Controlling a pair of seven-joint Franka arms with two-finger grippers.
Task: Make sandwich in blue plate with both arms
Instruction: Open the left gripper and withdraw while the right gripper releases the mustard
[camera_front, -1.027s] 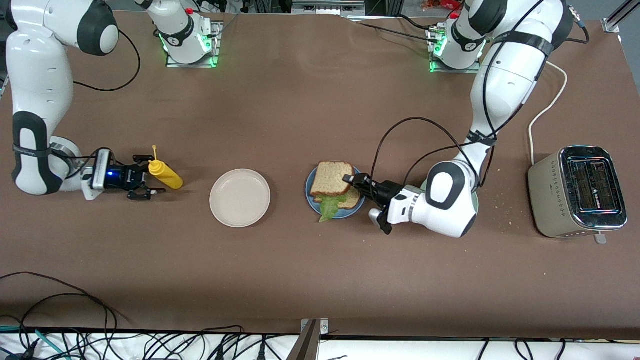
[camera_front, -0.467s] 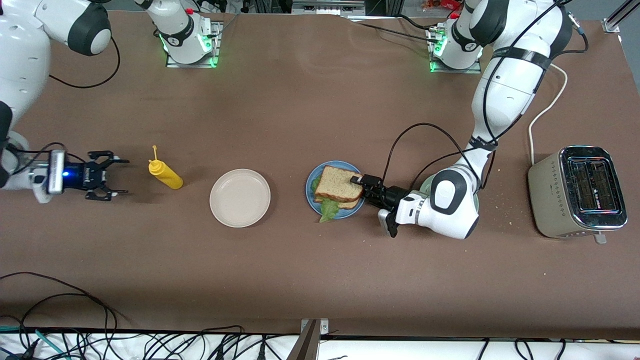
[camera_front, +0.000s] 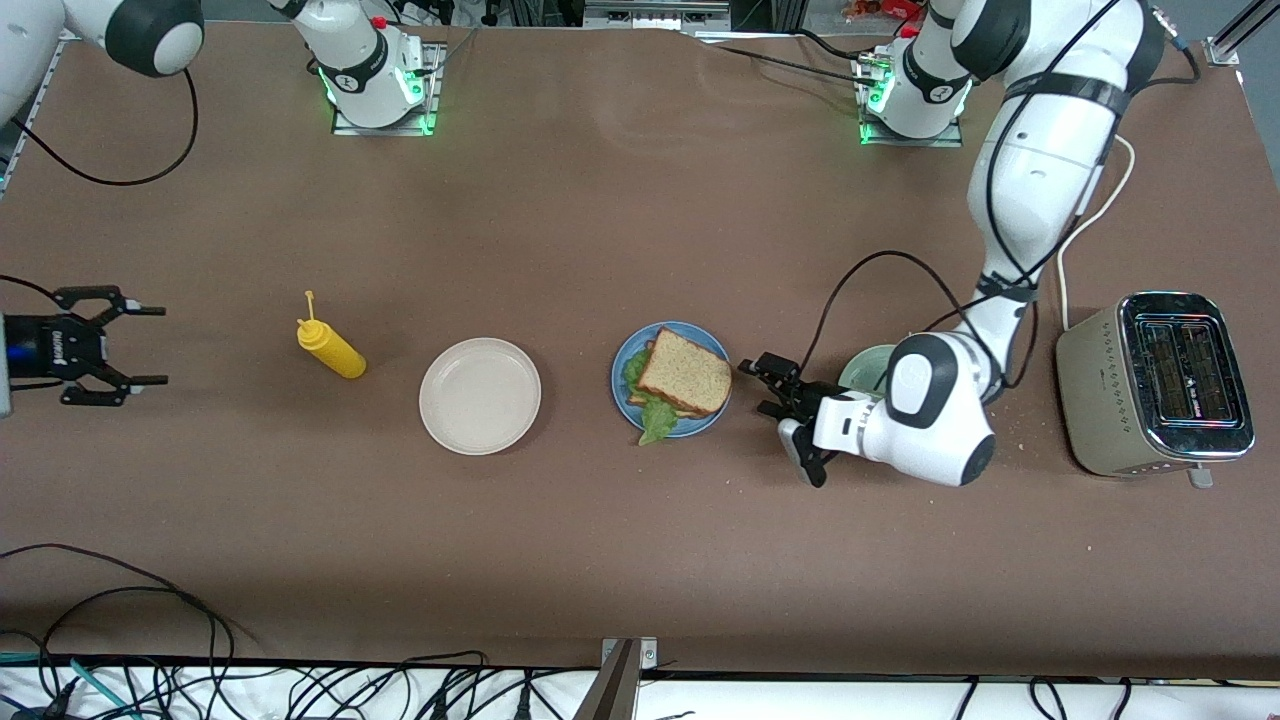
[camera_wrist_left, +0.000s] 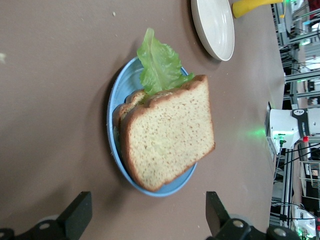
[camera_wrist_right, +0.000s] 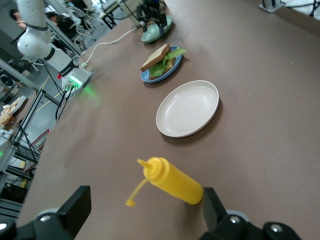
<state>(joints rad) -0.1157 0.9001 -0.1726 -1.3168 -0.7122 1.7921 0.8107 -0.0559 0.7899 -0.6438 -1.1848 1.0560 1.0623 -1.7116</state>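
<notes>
The sandwich (camera_front: 685, 377), two brown bread slices with green lettuce sticking out, lies on the blue plate (camera_front: 621, 388) in the middle of the table. My left gripper (camera_front: 764, 386) is open and empty just beside the plate, toward the left arm's end. In the left wrist view the sandwich (camera_wrist_left: 167, 137) and the blue plate (camera_wrist_left: 113, 117) sit ahead of the wide-apart left gripper (camera_wrist_left: 148, 212). My right gripper (camera_front: 153, 346) is open and empty near the right arm's end of the table. The right wrist view shows the right gripper (camera_wrist_right: 144, 207) facing the distant sandwich (camera_wrist_right: 158, 59).
A yellow squeeze bottle (camera_front: 332, 350) lies between the right gripper and a beige plate (camera_front: 480, 395). A mint-green plate (camera_front: 864, 366) is partly hidden under the left arm. A toaster (camera_front: 1160, 385) with its white cord stands at the left arm's end.
The left gripper let go of the top bread slice, opened and drew back; the slice now lies flat on the stack. The right gripper pulled away from the yellow bottle toward the table's end.
</notes>
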